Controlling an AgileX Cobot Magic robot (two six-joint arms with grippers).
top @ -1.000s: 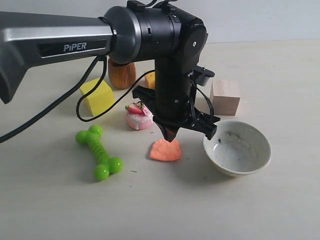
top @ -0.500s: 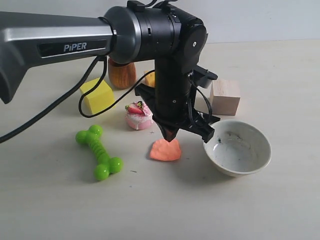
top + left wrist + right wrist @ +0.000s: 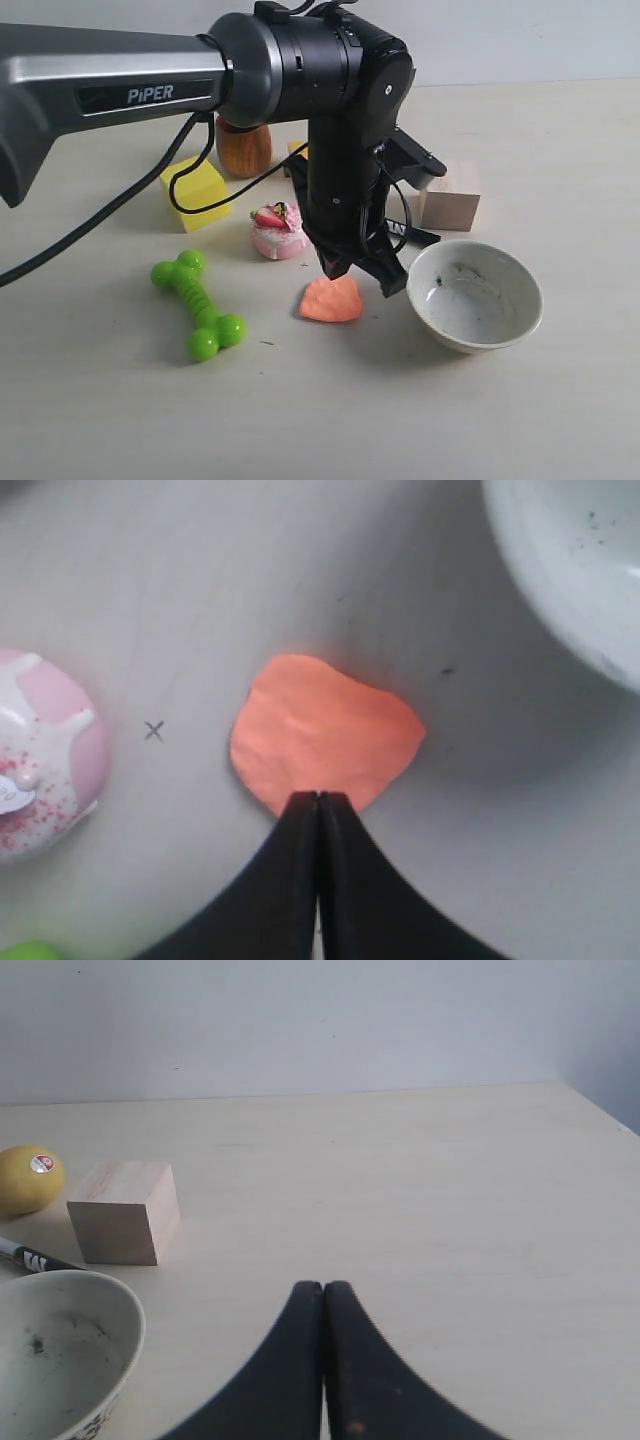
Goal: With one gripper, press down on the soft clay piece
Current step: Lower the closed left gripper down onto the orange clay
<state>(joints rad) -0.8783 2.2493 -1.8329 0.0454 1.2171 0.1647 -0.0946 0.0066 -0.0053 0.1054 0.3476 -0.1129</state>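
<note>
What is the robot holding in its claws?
Nothing. The left gripper is shut, tip at the edge of the soft clay piece; the right gripper is shut, empty.

My arm (image 3: 100, 70) is a silver-grey shell with white "PiPER" lettering (image 3: 150, 94), joined to a rounded black wrist (image 3: 330, 70). A thin black cable (image 3: 165, 215) loops off it. My left gripper (image 3: 318, 800) and right gripper (image 3: 323, 1288) each have 2 smooth, black, tapered fingers.
</note>
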